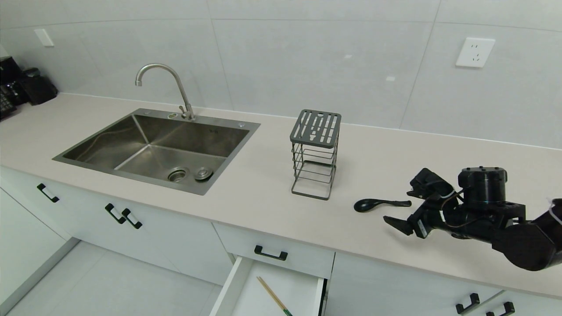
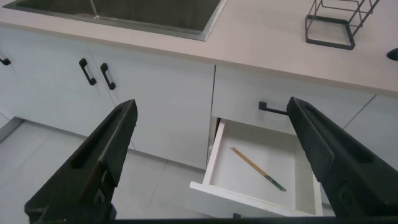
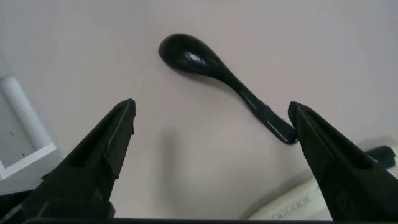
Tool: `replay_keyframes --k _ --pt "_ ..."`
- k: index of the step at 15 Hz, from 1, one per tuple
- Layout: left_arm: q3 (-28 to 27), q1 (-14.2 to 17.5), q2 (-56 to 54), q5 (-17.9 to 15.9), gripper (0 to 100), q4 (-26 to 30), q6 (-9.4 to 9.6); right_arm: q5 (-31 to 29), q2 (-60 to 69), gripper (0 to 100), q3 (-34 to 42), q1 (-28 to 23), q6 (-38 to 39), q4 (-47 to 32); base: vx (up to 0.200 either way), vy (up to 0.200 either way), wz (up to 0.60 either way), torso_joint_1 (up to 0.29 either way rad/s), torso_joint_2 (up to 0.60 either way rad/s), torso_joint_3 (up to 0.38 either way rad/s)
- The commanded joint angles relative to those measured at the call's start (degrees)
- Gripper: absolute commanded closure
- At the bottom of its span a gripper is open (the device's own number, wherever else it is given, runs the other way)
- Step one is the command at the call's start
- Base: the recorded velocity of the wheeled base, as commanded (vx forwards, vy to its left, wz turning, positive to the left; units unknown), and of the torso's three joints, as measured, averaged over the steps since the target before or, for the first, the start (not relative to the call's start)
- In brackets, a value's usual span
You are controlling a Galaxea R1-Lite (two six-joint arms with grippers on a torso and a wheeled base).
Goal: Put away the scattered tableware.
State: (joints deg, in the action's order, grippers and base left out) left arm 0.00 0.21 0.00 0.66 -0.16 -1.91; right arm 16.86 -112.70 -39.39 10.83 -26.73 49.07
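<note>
R gripper point(image 1: 405, 204) hovers by black spoon point(image 1: 381, 203) on table point(image 1: 263, 193), jaws apart. L gripper point(image 2: 211, 104) held back, facing open drawer point(image 2: 214, 163) w/ chopsticks point(image 2: 258, 168), jaws apart.

Readable text: none can be made out anywhere.
Sticker: a small oval sticker point(image 1: 171, 115) sits on the back rim of the sink point(image 1: 131, 177), just beside the tap's foot; its print is too small to read.
Stamp: a tiny dark mark point(image 1: 213, 130) stands on the sink's back inner wall, toward its right end; the characters are not legible.
Strip: a white strip point(image 3: 292, 205) with dark lettering shows close by the right claw point(image 3: 211, 104), well apart from the sink; it is cut off and blurred.
</note>
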Motion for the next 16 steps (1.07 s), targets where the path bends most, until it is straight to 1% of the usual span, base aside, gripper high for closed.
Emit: replay_keyframes --k 1,11,16 --pt "0.0 0.0 0.0 0.0 0 0.0 -0.02 0.5 -6.8 0 -4.0 0.0 0.0 0.2 0.0 0.0 0.0 0.0 0.0 0.0" --pt "0.0 0.0 0.0 0.0 0 0.0 -0.02 0.3 -15.2 0 -13.0 1.0 0.9 0.2 0.0 0.0 0.0 0.0 0.0 0.0" --pt "0.0 0.0 0.0 0.0 0 0.0 -0.02 0.1 -17.4 0 -15.5 1.2 2.6 0.2 0.0 0.0 0.0 0.0 0.0 0.0"
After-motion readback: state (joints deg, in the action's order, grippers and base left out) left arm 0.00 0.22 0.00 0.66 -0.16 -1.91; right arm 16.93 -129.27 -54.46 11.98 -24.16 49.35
